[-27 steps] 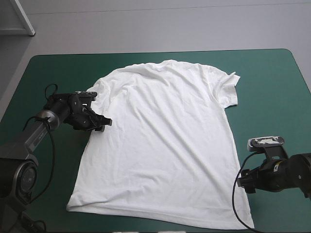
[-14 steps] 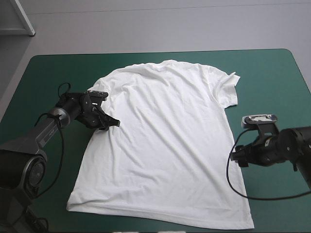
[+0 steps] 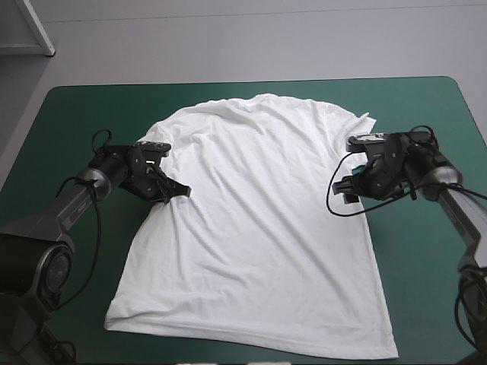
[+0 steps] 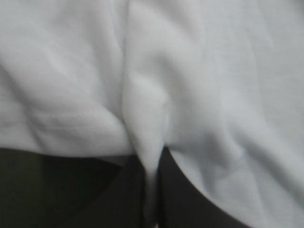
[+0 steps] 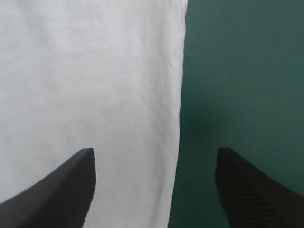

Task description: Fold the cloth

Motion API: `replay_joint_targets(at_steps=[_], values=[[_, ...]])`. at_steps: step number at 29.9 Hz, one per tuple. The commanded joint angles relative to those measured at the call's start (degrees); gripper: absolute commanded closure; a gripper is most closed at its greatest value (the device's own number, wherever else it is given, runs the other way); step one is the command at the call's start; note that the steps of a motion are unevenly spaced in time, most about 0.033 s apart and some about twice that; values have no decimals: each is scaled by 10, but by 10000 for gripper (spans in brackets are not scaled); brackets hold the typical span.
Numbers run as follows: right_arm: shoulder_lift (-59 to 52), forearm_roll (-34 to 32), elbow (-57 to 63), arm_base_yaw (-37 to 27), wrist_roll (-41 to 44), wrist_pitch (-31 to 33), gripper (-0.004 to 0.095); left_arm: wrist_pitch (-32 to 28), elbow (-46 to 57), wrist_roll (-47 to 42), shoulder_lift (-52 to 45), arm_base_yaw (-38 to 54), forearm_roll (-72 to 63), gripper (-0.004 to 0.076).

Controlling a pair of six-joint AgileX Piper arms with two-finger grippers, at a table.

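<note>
The white T-shirt (image 3: 251, 220) lies spread flat on the teal-green cover, collar end toward the far edge. My left gripper (image 3: 176, 193) is at the shirt's left side edge below the sleeve, shut on a pinched ridge of the T-shirt (image 4: 147, 156) that stands between its black fingers (image 4: 185, 199). My right gripper (image 3: 348, 186) hangs over the shirt's right side edge under the right sleeve, open; that edge (image 5: 181, 114) runs between its fingers (image 5: 61, 190), with white T-shirt (image 5: 85, 80) to one side and bare cover to the other.
Bare teal-green cover (image 3: 426, 114) surrounds the shirt on the left, right and far sides. The shirt's bottom hem (image 3: 251, 342) lies close to the table's near edge.
My left gripper has closed on the shirt's left edge. The right arm has swung from near the bottom right corner up to the shirt's right side below the sleeve, its fingers narrowing a little.
</note>
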Motion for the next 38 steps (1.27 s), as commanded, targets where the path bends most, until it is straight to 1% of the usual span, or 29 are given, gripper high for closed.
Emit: replay_joint_targets(at_steps=[1,4,9,11,13,16,18,19,25,27,33,38], values=[[32,3,-45,-2,-9,-30,252,14,2,-11,2,-7,-21,732],[75,3,-69,-2,-9,-37,252,14,2,-12,2,-7,-21,732],[126,9,-95,-2,-9,-29,257,14,2,-13,2,-7,-21,732],[131,14,-95,-2,-11,-31,299,14,2,-19,2,-7,-21,732],[134,27,-95,-2,-18,-31,402,14,2,-22,2,-7,-21,732],[135,48,-93,-2,-30,-35,668,14,2,-22,2,-7,-21,732],[135,72,-93,-2,-53,-35,861,14,2,-22,1,-7,-20,732],[134,77,-93,-2,-57,-33,928,13,2,-22,-1,-7,-20,732],[80,74,-95,-2,-59,-33,927,-2,-4,-25,-50,-7,-5,732],[50,73,-104,-2,-59,-21,927,7,-14,-35,-75,-7,14,732],[-26,48,-166,-2,-50,49,927,56,-89,-39,-161,-7,61,732],[-67,44,-253,-2,-38,129,927,118,-206,-39,-208,-7,95,732]])
